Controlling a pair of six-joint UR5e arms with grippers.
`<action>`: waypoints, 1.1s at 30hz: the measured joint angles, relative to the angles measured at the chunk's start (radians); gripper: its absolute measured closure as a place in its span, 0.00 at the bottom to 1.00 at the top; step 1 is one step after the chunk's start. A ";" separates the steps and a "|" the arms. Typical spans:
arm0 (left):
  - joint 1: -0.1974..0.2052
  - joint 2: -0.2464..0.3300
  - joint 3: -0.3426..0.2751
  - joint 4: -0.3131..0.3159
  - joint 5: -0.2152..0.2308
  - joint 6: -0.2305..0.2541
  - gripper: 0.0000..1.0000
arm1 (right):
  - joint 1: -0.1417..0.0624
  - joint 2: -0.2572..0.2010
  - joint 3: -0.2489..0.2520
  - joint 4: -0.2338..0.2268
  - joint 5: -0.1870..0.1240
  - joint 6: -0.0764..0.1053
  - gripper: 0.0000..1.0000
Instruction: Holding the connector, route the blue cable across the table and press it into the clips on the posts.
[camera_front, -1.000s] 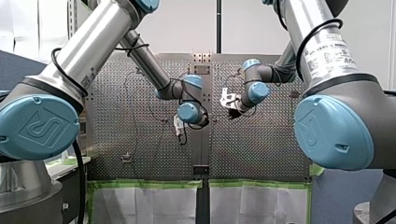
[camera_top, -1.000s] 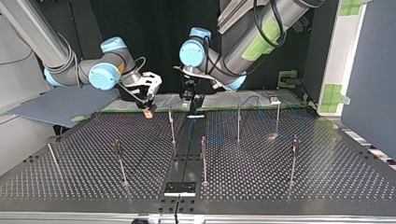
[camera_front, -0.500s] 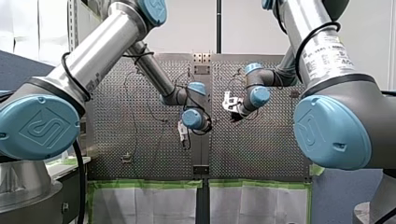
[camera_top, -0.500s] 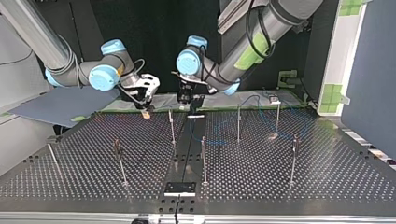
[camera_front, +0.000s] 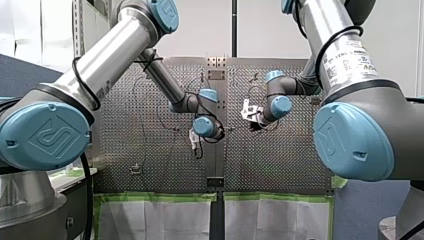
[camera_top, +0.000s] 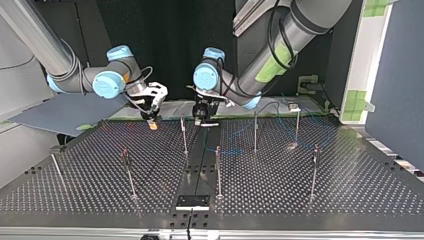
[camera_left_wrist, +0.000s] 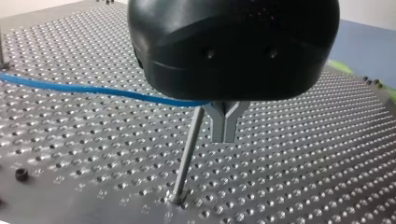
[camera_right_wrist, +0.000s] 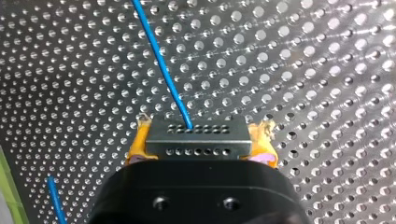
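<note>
My right gripper is shut with its yellow pads on the grey connector. The blue cable leaves the connector and runs ahead over the perforated table. In the top view this gripper hangs low at the back left. My left gripper is beside it at the back middle. Its metal fingertips meet, and the blue cable ends at them under the black body. A thin post stands right next to those fingers. The cable lies slack toward the top view's right.
Several thin posts stand on the table, among them one just in front of the grippers, one to its right and one nearer the middle. A black plate sits at the near edge in the top view. Green tape edges the far side.
In the top view my right gripper has drifted left and slightly lower with the connector. My left gripper has sunk toward the table beside the post.
</note>
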 joint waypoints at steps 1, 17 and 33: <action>0.003 -0.003 0.005 -0.002 0.004 0.000 1.00 | -0.002 0.001 0.000 -0.004 -0.001 0.004 1.00; 0.051 -0.065 0.131 -0.090 0.018 0.017 1.00 | -0.041 0.049 -0.010 -0.044 -0.008 0.019 1.00; 0.033 -0.065 0.167 -0.210 -0.064 0.057 0.01 | -0.072 0.053 -0.045 -0.045 -0.020 0.019 1.00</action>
